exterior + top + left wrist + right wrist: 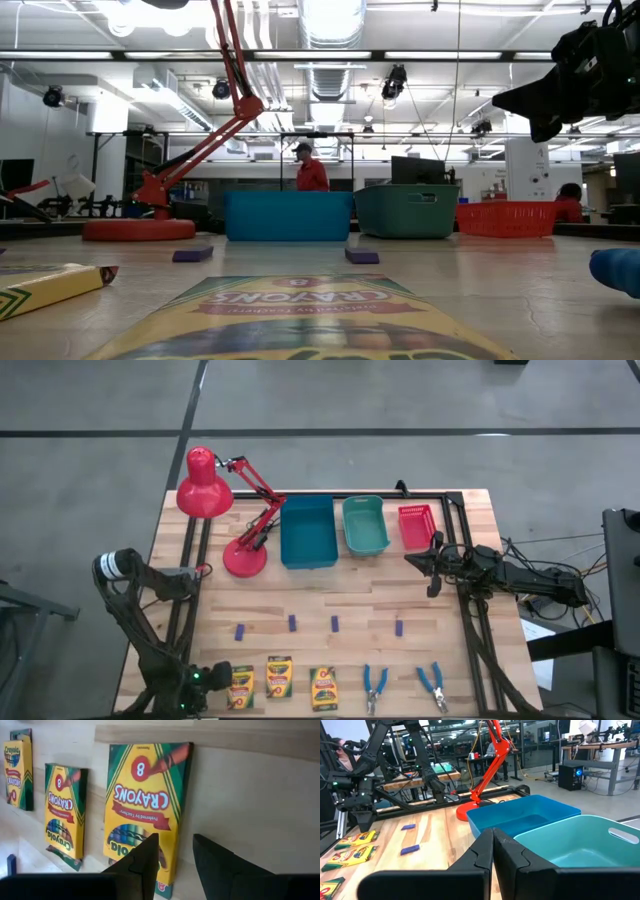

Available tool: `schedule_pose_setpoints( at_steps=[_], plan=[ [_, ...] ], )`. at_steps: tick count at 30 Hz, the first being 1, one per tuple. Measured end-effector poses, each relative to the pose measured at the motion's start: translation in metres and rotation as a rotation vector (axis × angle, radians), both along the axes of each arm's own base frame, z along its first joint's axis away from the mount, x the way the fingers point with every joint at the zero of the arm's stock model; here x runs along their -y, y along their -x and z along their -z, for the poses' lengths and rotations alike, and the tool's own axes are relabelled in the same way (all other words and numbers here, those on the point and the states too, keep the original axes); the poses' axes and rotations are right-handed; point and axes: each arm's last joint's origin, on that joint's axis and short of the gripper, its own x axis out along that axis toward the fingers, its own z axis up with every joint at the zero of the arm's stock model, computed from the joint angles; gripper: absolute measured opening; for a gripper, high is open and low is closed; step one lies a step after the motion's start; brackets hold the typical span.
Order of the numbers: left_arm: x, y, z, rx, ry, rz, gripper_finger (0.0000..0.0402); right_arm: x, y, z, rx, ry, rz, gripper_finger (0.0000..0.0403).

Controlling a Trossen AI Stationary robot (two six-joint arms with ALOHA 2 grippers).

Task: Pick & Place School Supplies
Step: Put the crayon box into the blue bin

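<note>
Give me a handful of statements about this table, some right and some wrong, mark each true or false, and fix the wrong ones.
1. Three yellow-and-green crayon boxes lie along the near edge of the wooden table. True.
2. The red desk lamp stands inside the blue plastic bin. False: it stands on the table beside that bin.
3. The left gripper is open just above the leftmost crayon box, not gripping it. True.
4. The right gripper is holding a small purple block. False: it is shut on nothing, near the red mesh basket.
5. Two blue-handled metal pliers lie in the teal bin. False: they lie on the table.
</note>
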Motion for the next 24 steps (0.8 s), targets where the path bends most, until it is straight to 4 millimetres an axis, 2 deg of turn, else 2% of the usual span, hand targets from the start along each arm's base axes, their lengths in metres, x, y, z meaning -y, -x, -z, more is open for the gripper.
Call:
schedule_pose_setpoints(
  at_steps=[6, 18, 24],
  plan=[
    [0.003, -0.003, -0.005, 0.073, 0.002, -0.031, 0.0129, 0.000, 0.000, 0.000, 0.000, 0.000, 0.000, 0.0008],
    [0.005, -0.005, -0.008, 0.080, 0.016, -0.039, 0.0129, 0.000, 0.000, 0.000, 0.002, -0.001, 0.000, 0.0008],
    [0.005, -0.005, -0.008, 0.080, 0.016, -0.039, 0.0129, -0.001, 0.002, -0.019, 0.203, -0.012, -0.016, 0.0008]
  ],
)
